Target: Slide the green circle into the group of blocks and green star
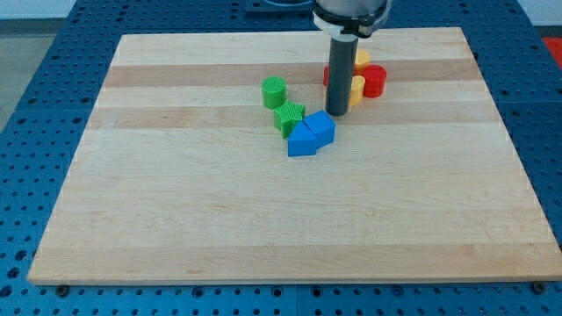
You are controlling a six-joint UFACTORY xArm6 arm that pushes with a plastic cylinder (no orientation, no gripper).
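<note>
1. Near board centre, slightly toward 12 o'clock: green circle (274, 91) sits just at 11 o'clock of green star (289, 117), close, contact unclear.
2. Green star touches two blue blocks (311, 133) at its 4 o'clock; that's the target group.
3. My tip (336, 113) is a bare rod, no jaws, clamping nothing; down on wooden board (176, 219) just at 1 o'clock of blue blocks, at 3 o'clock of star.
4. Red blocks (374, 81) and yellow blocks (356, 87) behind rod, partly hidden.
5. Judgement: tip is on the wrong side; needs to get round to circle's 11 o'clock to shove it in.
</note>
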